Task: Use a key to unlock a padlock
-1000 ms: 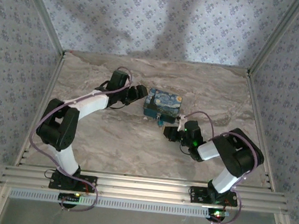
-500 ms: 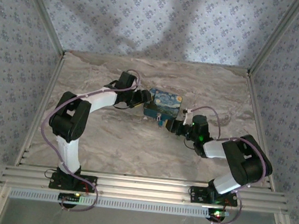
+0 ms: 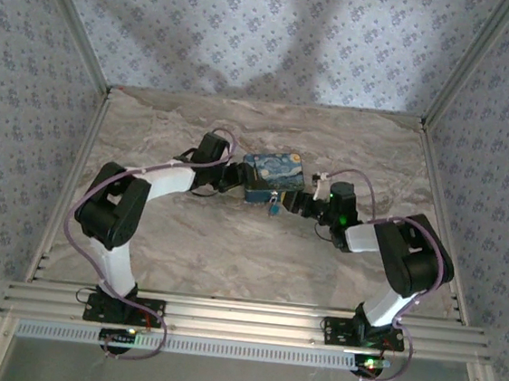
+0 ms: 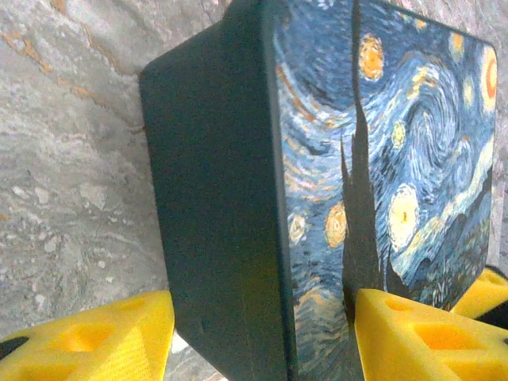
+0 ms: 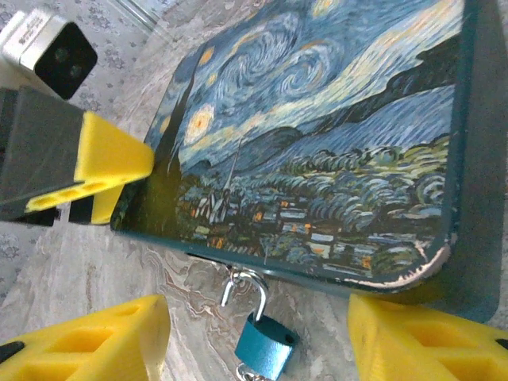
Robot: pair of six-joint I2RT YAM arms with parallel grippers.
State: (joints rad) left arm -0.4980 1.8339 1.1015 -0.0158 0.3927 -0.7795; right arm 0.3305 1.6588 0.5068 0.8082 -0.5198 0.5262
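Observation:
The small blue padlock (image 5: pixel 266 343) hangs by its silver shackle from the front edge of the starry-night tin (image 5: pixel 317 135), and one shackle leg looks free of the body. Something silvery shows under the padlock at the frame edge; I cannot tell whether it is the key. My right gripper (image 5: pixel 254 337) is open, its yellow fingers either side of the padlock without touching it. My left gripper (image 4: pixel 262 341) is open astride the tin's (image 4: pixel 238 198) left end, with a gap at one finger. From above, the padlock (image 3: pixel 274 207) lies in front of the tin (image 3: pixel 274 174).
The tin sits mid-table on a marble-patterned surface (image 3: pixel 230 252). Metal frame posts (image 3: pixel 85 54) and patterned walls close in the sides and back. A yellow finger (image 5: pixel 107 163) of the left gripper and its camera (image 5: pixel 49 51) are at the tin's far end.
The right gripper opened and moved up to the tin's front right corner. The left gripper closed in around the tin's left end. The tin turned slightly.

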